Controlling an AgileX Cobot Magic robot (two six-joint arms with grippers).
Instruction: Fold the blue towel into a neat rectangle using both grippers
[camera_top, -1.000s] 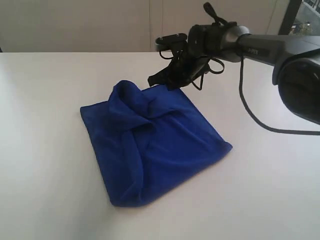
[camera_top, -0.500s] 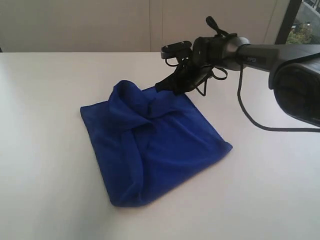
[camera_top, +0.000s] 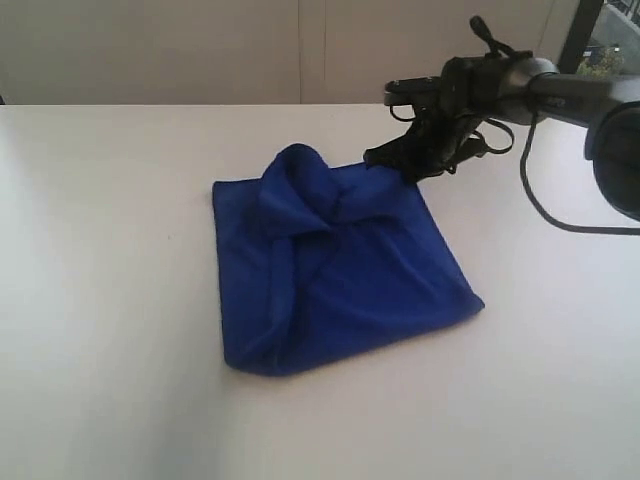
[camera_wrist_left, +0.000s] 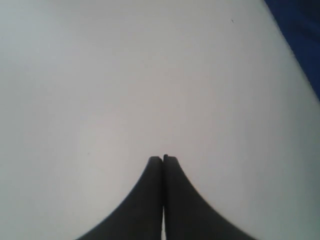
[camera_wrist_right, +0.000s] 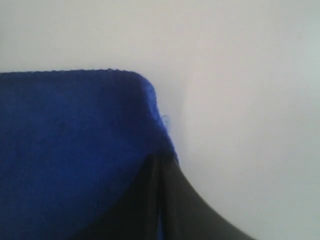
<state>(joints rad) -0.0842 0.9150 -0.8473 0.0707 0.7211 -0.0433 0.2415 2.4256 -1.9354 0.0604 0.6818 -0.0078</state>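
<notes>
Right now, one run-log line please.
right end effector: shut on corner of deep blue microfibre towel | left end effector: shut, empty, over white table | towel: bunched, not neat

The right arm (camera_top: 570, 92) is a dark grey tube with a bulky black wrist housing, and thin black cables (camera_top: 545, 215) loop off it. The right hand (camera_top: 385, 156) is matt black and angular. The left hand (camera_wrist_left: 163, 159) shows two smooth black fingers (camera_wrist_left: 145, 200) tapering to blunt tips.
</notes>
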